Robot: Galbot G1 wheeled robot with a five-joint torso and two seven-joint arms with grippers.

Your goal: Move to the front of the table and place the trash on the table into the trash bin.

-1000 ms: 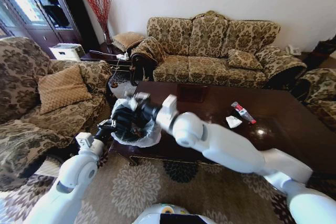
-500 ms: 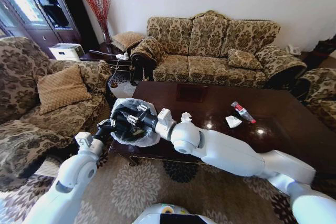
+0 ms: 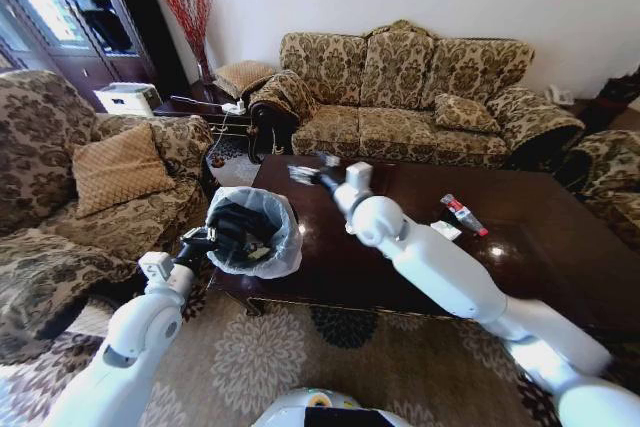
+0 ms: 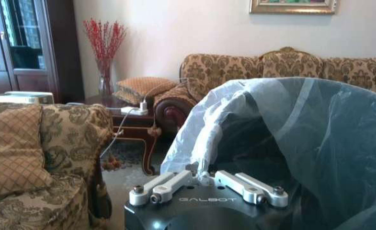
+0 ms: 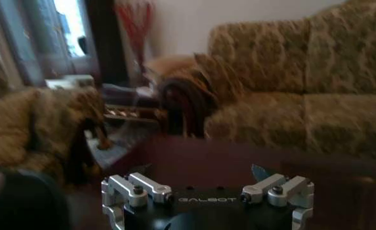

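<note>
Your right gripper [image 3: 303, 173], now spread & empty, has left the trash bin [image 3: 285, 247] mid-left; bottle [image 3: 463, 214] & paper [image 3: 445, 232] wait.

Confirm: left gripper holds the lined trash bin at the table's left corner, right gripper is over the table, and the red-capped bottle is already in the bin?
Not the bottle. In the head view the red-capped bottle lies on the table, beside a white paper wad. The rest stands: the left gripper holds the lined trash bin at the table's left corner, and the right gripper is over the table.
</note>
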